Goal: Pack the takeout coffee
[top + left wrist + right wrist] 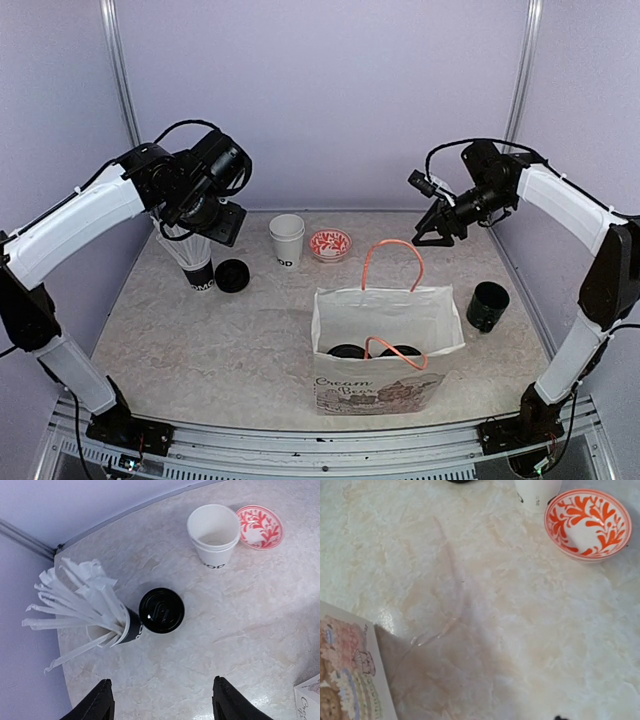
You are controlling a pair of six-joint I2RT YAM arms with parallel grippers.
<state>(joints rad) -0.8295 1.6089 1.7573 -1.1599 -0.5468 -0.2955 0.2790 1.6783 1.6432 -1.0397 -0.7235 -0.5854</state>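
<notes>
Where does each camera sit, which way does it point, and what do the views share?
Top external: above and behind the arm bases, looking down and forward; shows both arms, the paper bag.
Left wrist: looks down at the straw cup and black lid; its fingers show at the bottom edge.
Right wrist: looks down at tabletop near the bag; almost nothing of the right gripper shows.
Shared: all three show the red bowl.

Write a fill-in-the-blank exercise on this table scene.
1. Inside the paper bag, ___ black lids show.
2. The loose black lid lies beside a cup holding white ___.
3. The stacked white cups stand next to a red-patterned ___.
Missing words: two; straws; bowl.
</notes>
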